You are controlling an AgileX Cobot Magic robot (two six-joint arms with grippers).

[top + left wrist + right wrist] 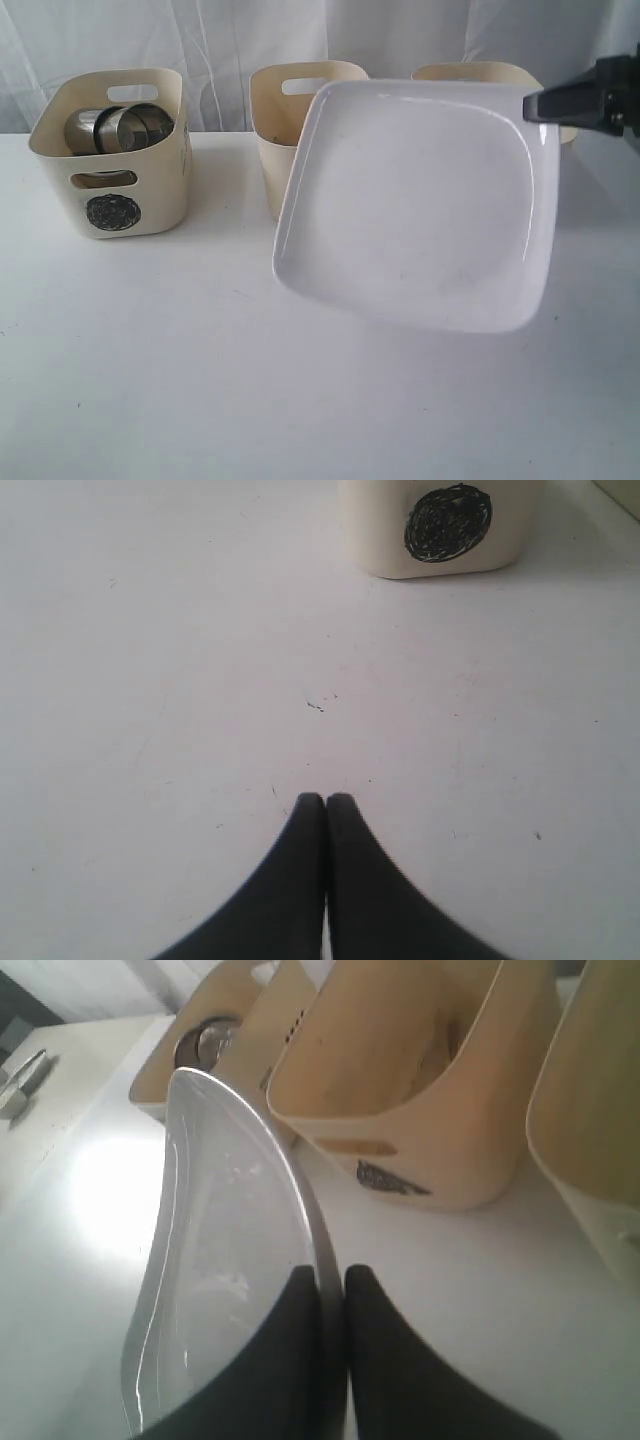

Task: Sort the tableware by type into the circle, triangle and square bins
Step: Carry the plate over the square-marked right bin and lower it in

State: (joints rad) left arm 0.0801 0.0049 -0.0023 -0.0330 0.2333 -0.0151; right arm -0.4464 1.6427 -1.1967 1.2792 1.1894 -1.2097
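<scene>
The large white rounded-square plate (420,205) hangs tilted in the air in front of the middle and right bins. My right gripper (545,105) is shut on its upper right rim. In the right wrist view the gripper (330,1275) pinches the rim of the plate (220,1260), one finger on each side. The circle bin (110,150) stands at the back left and holds shiny steel cups (120,127). My left gripper (325,800) is shut and empty, low over the bare table, short of the circle bin (440,530). It does not show in the exterior view.
The middle bin (300,110) and the right bin (490,72) are partly hidden behind the plate. In the right wrist view the middle bin (400,1090) shows a black scribbled mark (393,1180) low on its wall, its shape unclear. A white curtain hangs behind the table.
</scene>
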